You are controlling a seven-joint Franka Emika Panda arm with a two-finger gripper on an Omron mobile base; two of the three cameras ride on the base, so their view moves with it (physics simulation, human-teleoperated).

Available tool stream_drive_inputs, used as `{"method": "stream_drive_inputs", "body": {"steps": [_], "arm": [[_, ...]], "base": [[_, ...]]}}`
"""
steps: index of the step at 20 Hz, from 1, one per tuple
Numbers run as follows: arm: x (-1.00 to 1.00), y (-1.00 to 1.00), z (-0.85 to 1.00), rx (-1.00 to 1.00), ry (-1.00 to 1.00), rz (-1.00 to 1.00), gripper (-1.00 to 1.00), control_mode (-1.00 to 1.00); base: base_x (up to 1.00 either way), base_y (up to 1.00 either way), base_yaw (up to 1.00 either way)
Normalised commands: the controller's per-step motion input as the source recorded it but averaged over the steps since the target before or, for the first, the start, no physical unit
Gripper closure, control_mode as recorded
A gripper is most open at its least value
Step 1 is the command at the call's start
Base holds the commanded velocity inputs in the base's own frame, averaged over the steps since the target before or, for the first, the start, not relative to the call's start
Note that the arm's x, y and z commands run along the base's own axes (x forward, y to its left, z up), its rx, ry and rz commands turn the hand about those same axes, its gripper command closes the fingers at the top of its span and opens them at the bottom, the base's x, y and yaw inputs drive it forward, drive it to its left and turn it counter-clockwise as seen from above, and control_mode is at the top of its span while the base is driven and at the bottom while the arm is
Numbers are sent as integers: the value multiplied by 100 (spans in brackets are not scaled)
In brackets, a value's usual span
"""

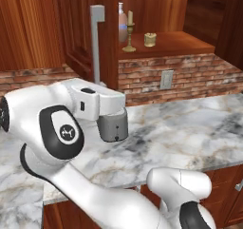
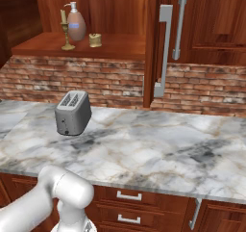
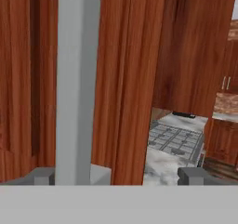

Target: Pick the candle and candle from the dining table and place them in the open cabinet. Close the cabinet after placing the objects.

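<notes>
The cabinet (image 1: pixel 176 42) stands open, and both candles sit on its shelf. One candle is a slim brass candlestick (image 1: pixel 129 34) (image 2: pixel 66 31). The short tan candle (image 1: pixel 150 39) (image 2: pixel 95 40) stands just to its right. The open door (image 2: pixel 151 43) juts out over the counter, with a long silver handle (image 1: pixel 97 42) (image 2: pixel 165 53) (image 3: pixel 76 79). In the hand view my gripper (image 3: pixel 118 175) is open and holds nothing. The handle rises close in front of it, just inside the left fingertip (image 3: pixel 44 176). The dining table is out of view.
A pump bottle (image 2: pixel 76 24) stands on the shelf behind the candlestick. A grey toaster (image 2: pixel 73 112) (image 1: pixel 113 124) sits on the marble counter (image 2: pixel 158 144) under the shelf. A brick backsplash (image 2: pixel 86 82) runs behind it. A shut cabinet door (image 2: pixel 211 19) is on the right.
</notes>
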Motion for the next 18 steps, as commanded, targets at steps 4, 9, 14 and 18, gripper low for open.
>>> {"method": "stream_drive_inputs", "body": {"steps": [4, 9, 14, 18], "arm": [[27, -100, -25, 0, -9, 24, -100, -100], [63, -100, -7, 0, -4, 28, -100, -100], [91, -100, -17, -1, 0, 35, -100, -100], [92, -100, -23, -4, 0, 22, -100, -100]], "base": [[0, 0, 0], [0, 0, 0], [0, 0, 0], [0, 0, 0]]}}
